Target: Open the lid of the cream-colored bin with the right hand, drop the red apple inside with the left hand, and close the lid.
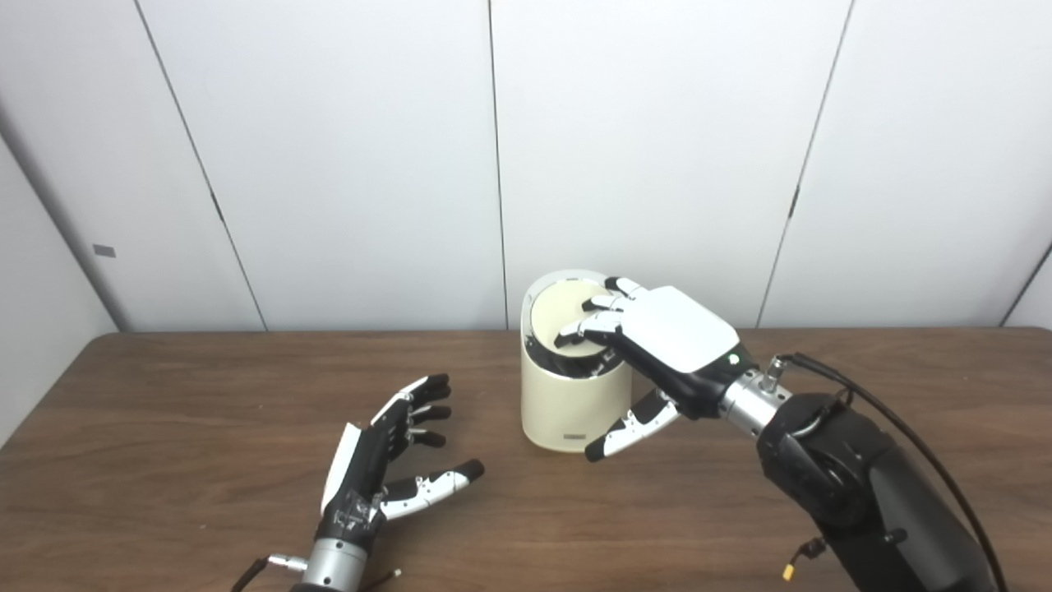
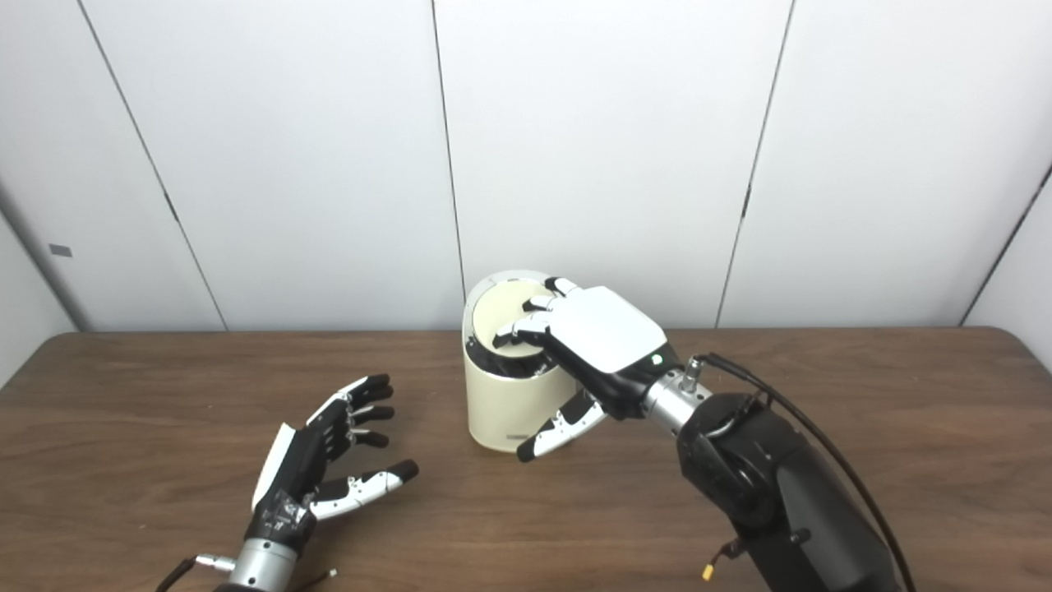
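A cream-colored bin (image 1: 571,403) stands upright on a brown wooden table (image 1: 164,395), toward the table's far edge and close to the white panelled wall (image 1: 641,148) behind it. The robot's right hand (image 1: 657,337) reaches over the bin from the bin's right side, palm down, its fingers (image 1: 588,325) spread and lying on the round lid (image 1: 555,316). The lid sits tilted within the bin's top ring, with a dark gap showing along its near edge. The hand's thumb (image 1: 629,432) hangs down apart from the fingers, in front of the bin's right wall, near it; whether it touches the wall cannot be told. The hand grips nothing; it rests flat against the lid.

To the left of the bin and nearer the camera, well apart from it, the left hand (image 1: 386,460) hovers low over the table, palm turned toward the bin, fingers apart and gently curled, thumb extended. It holds nothing.

The red apple shows in neither view. A black cable (image 1: 896,427) arcs from the right wrist along the dark forearm (image 1: 846,485).
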### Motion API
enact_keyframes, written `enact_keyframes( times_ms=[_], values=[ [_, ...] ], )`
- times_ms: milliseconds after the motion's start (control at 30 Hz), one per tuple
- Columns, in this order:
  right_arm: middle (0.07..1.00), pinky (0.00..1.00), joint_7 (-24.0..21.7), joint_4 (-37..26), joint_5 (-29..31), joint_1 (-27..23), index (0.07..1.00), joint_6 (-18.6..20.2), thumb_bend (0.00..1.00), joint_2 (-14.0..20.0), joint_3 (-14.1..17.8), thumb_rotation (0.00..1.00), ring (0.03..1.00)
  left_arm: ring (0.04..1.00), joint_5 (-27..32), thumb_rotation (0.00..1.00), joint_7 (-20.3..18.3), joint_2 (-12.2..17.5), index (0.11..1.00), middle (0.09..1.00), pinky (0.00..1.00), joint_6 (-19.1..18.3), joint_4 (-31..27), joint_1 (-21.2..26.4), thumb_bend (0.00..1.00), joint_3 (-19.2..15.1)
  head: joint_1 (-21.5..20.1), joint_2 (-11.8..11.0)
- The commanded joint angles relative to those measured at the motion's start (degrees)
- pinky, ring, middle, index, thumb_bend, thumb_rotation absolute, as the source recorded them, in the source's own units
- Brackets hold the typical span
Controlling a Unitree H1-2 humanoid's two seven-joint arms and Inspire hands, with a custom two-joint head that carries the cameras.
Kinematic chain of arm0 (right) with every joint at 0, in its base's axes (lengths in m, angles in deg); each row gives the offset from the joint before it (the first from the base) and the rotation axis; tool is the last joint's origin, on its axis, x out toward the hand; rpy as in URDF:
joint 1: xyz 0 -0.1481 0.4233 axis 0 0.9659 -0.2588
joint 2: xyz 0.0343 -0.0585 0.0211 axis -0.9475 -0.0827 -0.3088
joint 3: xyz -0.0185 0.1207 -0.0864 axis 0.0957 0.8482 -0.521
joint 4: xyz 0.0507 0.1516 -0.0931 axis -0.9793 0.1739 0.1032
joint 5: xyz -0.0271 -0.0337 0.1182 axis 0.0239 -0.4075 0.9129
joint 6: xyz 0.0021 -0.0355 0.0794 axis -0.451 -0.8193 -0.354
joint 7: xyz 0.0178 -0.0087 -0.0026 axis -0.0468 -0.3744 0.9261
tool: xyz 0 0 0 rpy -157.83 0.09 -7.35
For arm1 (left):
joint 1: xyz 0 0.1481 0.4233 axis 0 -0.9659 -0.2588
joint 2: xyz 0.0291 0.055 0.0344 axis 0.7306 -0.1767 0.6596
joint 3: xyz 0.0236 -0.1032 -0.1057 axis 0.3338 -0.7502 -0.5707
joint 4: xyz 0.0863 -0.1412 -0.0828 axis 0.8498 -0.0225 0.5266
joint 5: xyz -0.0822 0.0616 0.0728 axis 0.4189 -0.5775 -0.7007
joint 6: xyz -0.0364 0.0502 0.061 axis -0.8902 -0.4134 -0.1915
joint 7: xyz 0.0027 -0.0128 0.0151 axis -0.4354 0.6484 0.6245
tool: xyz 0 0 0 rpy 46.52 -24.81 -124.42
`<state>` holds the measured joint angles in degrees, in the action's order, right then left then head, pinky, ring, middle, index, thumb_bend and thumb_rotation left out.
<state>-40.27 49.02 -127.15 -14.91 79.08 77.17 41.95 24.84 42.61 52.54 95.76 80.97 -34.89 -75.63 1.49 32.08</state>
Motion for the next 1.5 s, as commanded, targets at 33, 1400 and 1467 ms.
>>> enact_keyframes(
  times_ms=[33,1400,1467],
  values=[
    [0.728,0.98,-2.2,-0.7,-0.1,-0.3,0.756,0.8,0.83,0.9,-0.6,0.54,0.880,0.768,0.2,0.11,0.3,0.2,0.852,0.830,0.64,0.5,-1.9,1.3,0.77,-0.4,0.1,0.1],
    [0.704,0.94,0.8,-6.5,6.8,-0.8,0.758,5.2,0.78,-1.3,6.6,0.58,0.857,0.782,0.1,0.15,0.1,0.3,0.856,0.838,0.66,1.1,-0.6,1.7,0.76,0.0,-0.3,-0.5],
    [0.712,0.93,2.0,-6.0,7.2,-0.4,0.790,4.8,0.77,-1.3,6.9,0.57,0.860,0.787,0.2,0.14,0.1,0.3,0.856,0.841,0.66,1.1,-0.5,1.7,0.77,0.0,-0.5,-0.6]
  ],
)
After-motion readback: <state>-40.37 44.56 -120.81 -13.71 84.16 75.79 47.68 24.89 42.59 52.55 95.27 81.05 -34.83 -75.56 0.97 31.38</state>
